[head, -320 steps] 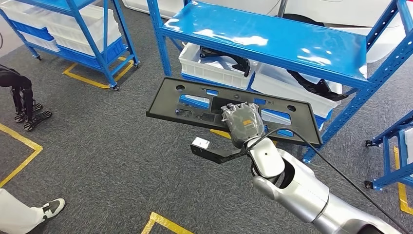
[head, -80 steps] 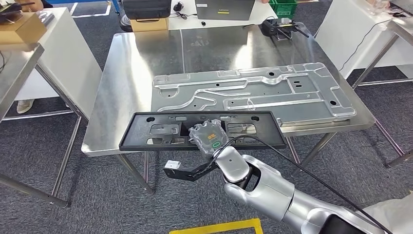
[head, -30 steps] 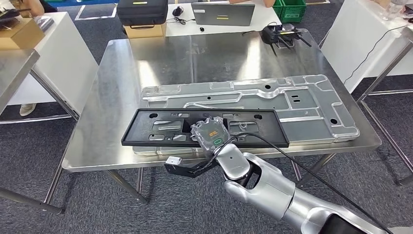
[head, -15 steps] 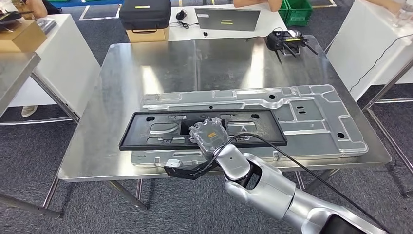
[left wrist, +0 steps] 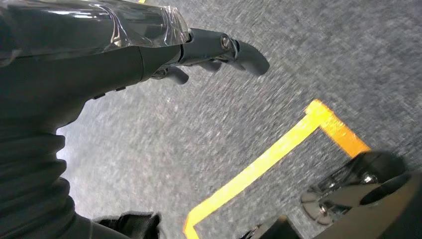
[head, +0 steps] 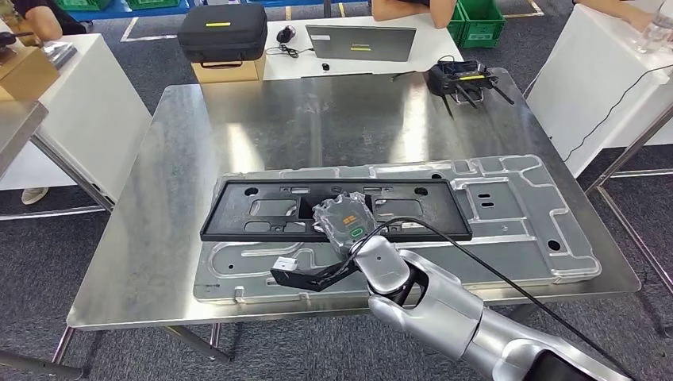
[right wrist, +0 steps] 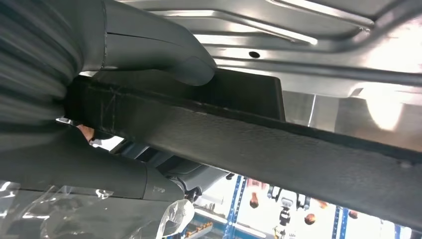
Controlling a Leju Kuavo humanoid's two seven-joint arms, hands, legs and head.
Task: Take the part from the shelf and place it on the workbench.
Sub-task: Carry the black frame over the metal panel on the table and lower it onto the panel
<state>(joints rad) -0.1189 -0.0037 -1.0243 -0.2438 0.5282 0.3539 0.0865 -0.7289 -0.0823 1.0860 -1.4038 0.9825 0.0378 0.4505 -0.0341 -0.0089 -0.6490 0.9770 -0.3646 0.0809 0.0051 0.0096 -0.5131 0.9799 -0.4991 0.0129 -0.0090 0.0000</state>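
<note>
Gripping the black part (head: 333,209) near the middle of its near long edge with the right hand (head: 347,223) — thumb (right wrist: 149,47) lying on one face of the edge, darker fingers (right wrist: 89,174) wrapping the other face, the edge itself running between them in the right wrist view. Holding the part level and lengthwise over the silver panel (head: 508,214) lying on the workbench (head: 159,206); whether touching the panel or just above it, impossible to tell. Covering the panel's left and middle stretch, leaving its right end and near strip bare. Reaching in from the lower right with the silver right arm (head: 452,313), a black cable (head: 476,262) looping over it. Hanging low over grey carpet and a yellow floor line (left wrist: 268,159) with the left hand (left wrist: 164,55) — its fingers (left wrist: 239,52) curling slightly, apart, with nothing between them. Sitting at the far edge of the workbench: a black device (head: 460,77). Standing beyond it: a white table (head: 286,59) carrying a laptop (head: 361,42) and a black case (head: 222,32).
</note>
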